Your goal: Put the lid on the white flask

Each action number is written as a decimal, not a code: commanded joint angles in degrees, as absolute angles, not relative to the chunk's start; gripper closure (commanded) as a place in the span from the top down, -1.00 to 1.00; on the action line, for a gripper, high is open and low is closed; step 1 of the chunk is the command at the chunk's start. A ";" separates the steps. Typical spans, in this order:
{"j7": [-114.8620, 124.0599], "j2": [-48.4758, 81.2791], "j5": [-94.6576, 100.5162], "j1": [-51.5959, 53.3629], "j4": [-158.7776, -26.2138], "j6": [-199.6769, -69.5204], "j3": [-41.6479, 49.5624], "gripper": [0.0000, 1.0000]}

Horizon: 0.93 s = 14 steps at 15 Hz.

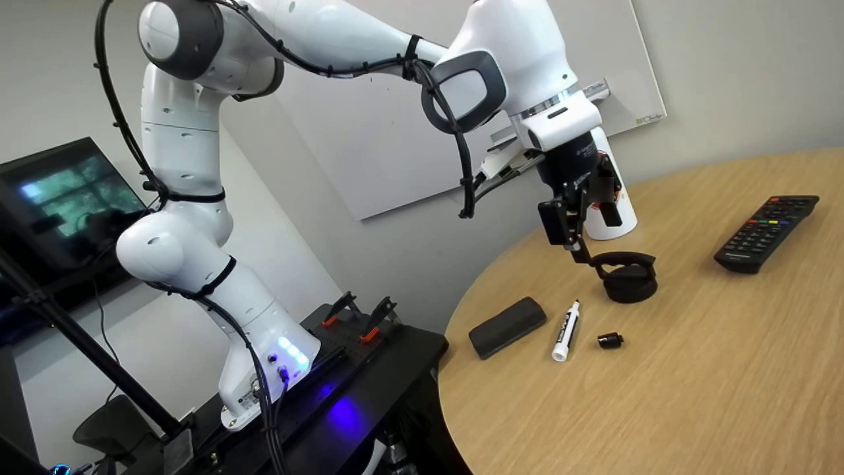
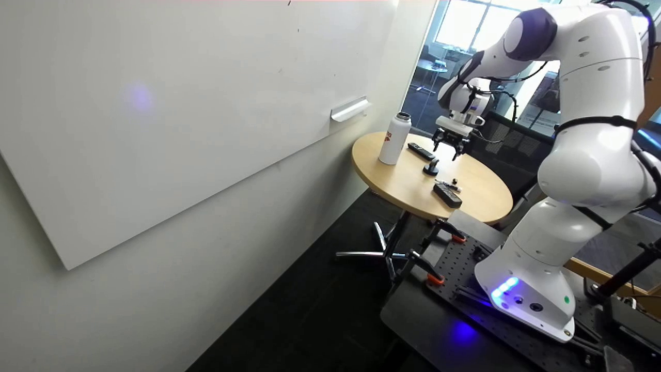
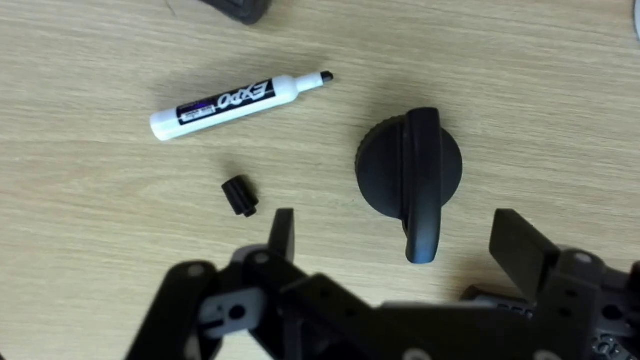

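The lid is a black round cap with a loop handle. It sits handle-up on the table, in both exterior views and in the wrist view. The white flask stands upright with its top uncovered. In an exterior view the flask is partly hidden behind the gripper, and only a sliver shows in the wrist view. My gripper is open and empty above the table. In the wrist view the gripper's fingers lie apart on either side of the lid's handle end, not touching it.
An uncapped marker, its small black cap and a flat black block lie near the lid. A remote lies on its other side. The round table stands by a wall with a whiteboard.
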<state>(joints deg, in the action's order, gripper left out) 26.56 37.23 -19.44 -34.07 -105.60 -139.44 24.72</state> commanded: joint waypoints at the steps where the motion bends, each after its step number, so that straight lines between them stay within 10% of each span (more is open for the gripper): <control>1: 26.85 37.72 -19.35 -34.12 -105.05 -139.25 24.63 1.00; 14: 29.02 41.59 -19.75 -31.92 -104.78 -146.71 24.80 1.00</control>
<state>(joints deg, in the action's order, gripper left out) 27.34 40.55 -19.40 -32.77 -104.80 -144.64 24.62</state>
